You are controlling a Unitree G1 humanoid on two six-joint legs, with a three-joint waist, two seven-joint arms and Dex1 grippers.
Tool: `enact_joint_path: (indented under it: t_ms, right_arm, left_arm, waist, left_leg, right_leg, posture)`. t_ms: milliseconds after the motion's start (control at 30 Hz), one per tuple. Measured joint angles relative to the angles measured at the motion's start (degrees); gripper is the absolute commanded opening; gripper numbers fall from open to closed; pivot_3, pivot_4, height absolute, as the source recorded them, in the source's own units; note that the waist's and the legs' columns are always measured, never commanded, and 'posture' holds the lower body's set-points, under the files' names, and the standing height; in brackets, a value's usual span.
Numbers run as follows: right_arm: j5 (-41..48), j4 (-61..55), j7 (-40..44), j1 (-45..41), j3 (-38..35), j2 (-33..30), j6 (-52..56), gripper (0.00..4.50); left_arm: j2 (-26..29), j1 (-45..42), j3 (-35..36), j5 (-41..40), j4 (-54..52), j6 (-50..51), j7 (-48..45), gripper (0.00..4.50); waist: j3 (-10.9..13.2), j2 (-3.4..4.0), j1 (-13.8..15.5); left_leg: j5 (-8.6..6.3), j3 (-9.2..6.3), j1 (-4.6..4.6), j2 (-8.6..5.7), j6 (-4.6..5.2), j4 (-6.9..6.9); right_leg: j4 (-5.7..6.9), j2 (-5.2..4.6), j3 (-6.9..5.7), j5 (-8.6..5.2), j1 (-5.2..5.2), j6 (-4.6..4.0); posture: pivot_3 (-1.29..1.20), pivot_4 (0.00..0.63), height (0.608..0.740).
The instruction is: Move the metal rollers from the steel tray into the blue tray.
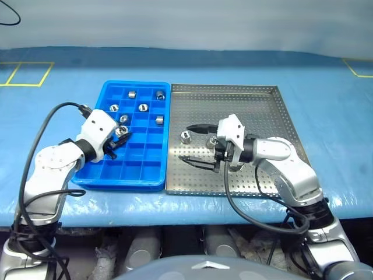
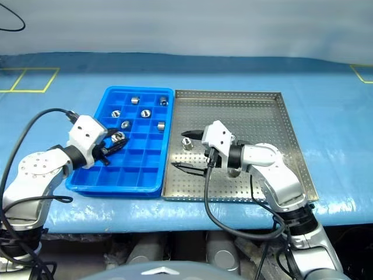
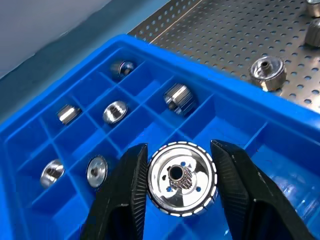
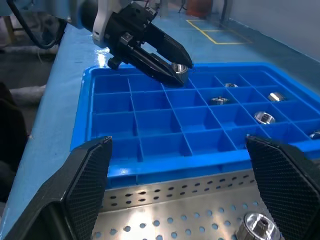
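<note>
The blue tray [image 1: 134, 170] lies left of the steel tray [image 1: 259, 111], and their long sides touch. Several metal rollers [image 1: 143, 107] rest in the blue tray's far compartments. My left gripper [image 1: 120, 136] hovers over the middle of the blue tray, shut on a shiny roller [image 3: 182, 186] with a toothed hub. Over the left half of the steel tray, my right gripper [image 1: 197, 144] points toward the blue tray with its fingers open and empty. One loose roller [image 1: 185, 137] stands on the steel tray just beyond it. A second roller [image 1: 214, 140] sits partly behind the gripper body.
Both trays sit on a blue-covered table whose front edge [image 1: 192, 205] runs close below them. Yellow tape marks [image 1: 26, 73] lie at the far left. Black cables [image 1: 44, 125] [image 1: 233, 201] loop from the left arm and the right arm.
</note>
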Motion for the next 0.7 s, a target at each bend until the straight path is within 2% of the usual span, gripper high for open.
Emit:
enact_joint_path:
  t_ms: [233,700]
  right_arm:
    - [-1.59,3.33,-0.04,-1.19,2.01,1.62,-1.82,4.5]
    - [-2.15,3.31,-0.85,-1.16,2.15,2.69,-2.39,4.5]
  left_arm:
    - [-3.07,0.18,2.33,0.66,3.4,1.03,7.43,1.72]
    - [-7.45,-7.03,-2.48,3.0,16.63,-1.17,14.45,1.72]
  waist:
    - [0.0,0.0,2.07]
    - [0.0,0.0,1.95]
  left_leg:
    - [0.02,-0.2,-0.09,-0.07,-0.07,-0.04]
    - [0.15,-0.46,-0.11,-0.09,-0.29,-0.1]
  right_leg:
    - [0.0,-0.09,-0.19,-0.05,-0.02,-0.12]
    - [0.04,-0.06,-0.43,-0.06,0.0,-0.22]
  posture:
    - [0.03,0.15,0.74]
    - [0.01,0.15,0.74]
